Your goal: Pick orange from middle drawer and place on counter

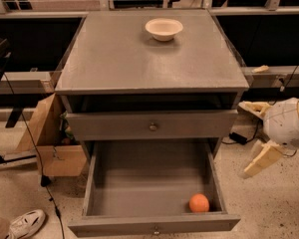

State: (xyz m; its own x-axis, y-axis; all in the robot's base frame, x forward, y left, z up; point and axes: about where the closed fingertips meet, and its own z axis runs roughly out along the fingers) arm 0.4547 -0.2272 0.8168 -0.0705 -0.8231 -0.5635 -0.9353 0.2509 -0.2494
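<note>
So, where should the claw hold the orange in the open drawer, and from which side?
Grip the orange across its widest middle, coming straight down from above. It is round and lies in the front right corner of the middle drawer, so the walls likely block a side approach. The claw hangs open outside the drawer, to its right.

Cream-fingered claw [244, 139] at right, white wrist [289, 123]

Cream bowl [164, 29] sits on the table [139, 66], near its back edge. Cardboard box [46, 146] just left of the table, white shoe [26, 223] on the floor off its front-left corner, black cable [49, 190] between them. Gripper [244, 139] hangs right of the table, jaws apart.
</note>
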